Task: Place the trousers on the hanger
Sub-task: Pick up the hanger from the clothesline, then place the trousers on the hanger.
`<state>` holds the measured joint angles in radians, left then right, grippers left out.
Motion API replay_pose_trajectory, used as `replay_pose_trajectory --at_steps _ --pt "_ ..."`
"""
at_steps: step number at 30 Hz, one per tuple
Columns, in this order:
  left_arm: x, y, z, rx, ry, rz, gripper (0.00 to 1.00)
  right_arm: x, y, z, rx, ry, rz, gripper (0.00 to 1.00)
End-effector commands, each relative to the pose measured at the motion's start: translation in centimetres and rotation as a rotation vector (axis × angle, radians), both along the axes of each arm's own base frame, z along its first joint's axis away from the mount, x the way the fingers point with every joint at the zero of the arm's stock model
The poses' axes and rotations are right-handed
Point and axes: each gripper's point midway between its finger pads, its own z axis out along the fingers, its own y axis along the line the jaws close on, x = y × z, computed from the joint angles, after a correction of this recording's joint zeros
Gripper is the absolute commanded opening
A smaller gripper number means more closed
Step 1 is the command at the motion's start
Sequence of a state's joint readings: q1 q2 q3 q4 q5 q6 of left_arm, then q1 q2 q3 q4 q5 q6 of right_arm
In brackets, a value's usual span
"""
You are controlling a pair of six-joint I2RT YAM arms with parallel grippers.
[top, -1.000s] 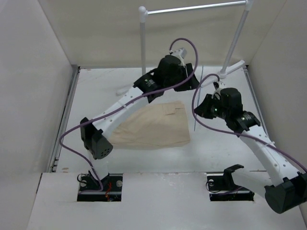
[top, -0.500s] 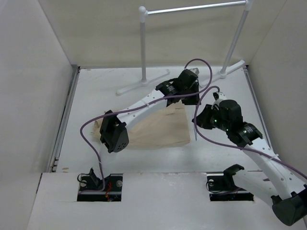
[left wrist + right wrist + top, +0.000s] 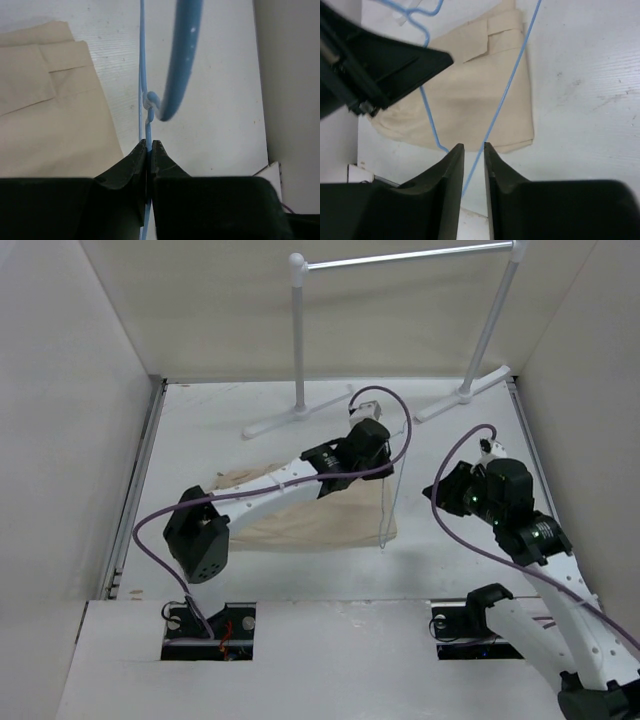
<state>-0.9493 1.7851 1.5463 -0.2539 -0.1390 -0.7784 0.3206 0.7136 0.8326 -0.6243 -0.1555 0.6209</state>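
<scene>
The beige trousers (image 3: 320, 523) lie folded flat on the table; they also show in the left wrist view (image 3: 50, 115) and the right wrist view (image 3: 470, 100). The hanger (image 3: 387, 510) is a thin pale wire triangle that hangs on edge over the trousers' right end. My left gripper (image 3: 385, 453) is shut on the hanger's wire (image 3: 141, 60) just below its hook (image 3: 182, 60), jaws (image 3: 149, 145) pinched on it. My right gripper (image 3: 436, 490) is to the right of the hanger, a little open and empty (image 3: 473, 147). One hanger wire (image 3: 512, 85) shows beyond its jaws.
A white tubular rack with a metal bar (image 3: 400, 258) stands at the back, its feet (image 3: 300, 415) on the table. The enclosure walls (image 3: 70, 440) close in left, right and behind. The left arm's dark wrist (image 3: 370, 65) fills the upper left of the right wrist view.
My left gripper has carried the hanger nearer and to the left, over the trousers' right end. My right gripper has drawn back to the right, away from the hanger.
</scene>
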Motion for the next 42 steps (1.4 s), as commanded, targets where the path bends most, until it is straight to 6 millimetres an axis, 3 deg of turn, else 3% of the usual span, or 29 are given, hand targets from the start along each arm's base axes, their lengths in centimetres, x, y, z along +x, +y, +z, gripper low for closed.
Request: replay_pose_trajectory --at_steps 1,3,7,11,15,23,27,30,32,34,36,42 --pt "0.4 -0.2 3.2 -0.171 -0.103 0.138 0.0 1.4 0.5 -2.0 0.065 0.072 -0.049 0.21" --pt "0.0 0.1 1.9 -0.188 -0.107 0.175 0.0 2.9 1.5 -3.3 0.081 0.09 -0.04 0.13" --pt "-0.6 0.0 -0.4 -0.243 -0.101 0.217 0.0 6.0 3.3 -4.8 0.083 0.079 -0.014 0.14" --pt "-0.6 -0.1 -3.4 -0.261 -0.064 0.268 0.0 8.2 4.5 -7.5 0.063 0.115 0.011 0.32" --pt "-0.4 0.6 -5.1 -0.248 -0.07 0.308 0.0 9.9 4.7 -11.1 0.036 0.158 0.006 0.52" --pt "-1.0 0.3 -7.7 -0.246 -0.028 0.302 0.0 11.5 5.2 -15.9 -0.015 0.235 -0.01 0.5" --pt "-1.5 -0.1 -9.2 -0.245 0.007 0.288 0.0 11.8 5.3 -17.2 -0.048 0.248 -0.018 0.49" --pt "-1.6 -0.1 -10.0 -0.227 0.013 0.291 0.0 11.5 5.6 -17.9 -0.058 0.263 -0.008 0.45" --pt "-1.5 0.3 -10.3 -0.218 0.014 0.298 0.0 11.3 5.6 -18.4 -0.06 0.281 -0.006 0.35" --pt "-1.3 1.0 -10.1 -0.216 0.011 0.311 0.0 11.1 5.9 -18.6 -0.045 0.295 0.001 0.21" --pt "-1.0 1.8 -9.6 -0.212 0.003 0.326 0.0 11.0 6.3 -17.6 -0.015 0.284 0.009 0.07" --pt "-0.5 6.1 -8.8 -0.131 -0.034 0.371 0.0 11.3 4.0 -10.6 0.089 0.172 -0.057 0.05"
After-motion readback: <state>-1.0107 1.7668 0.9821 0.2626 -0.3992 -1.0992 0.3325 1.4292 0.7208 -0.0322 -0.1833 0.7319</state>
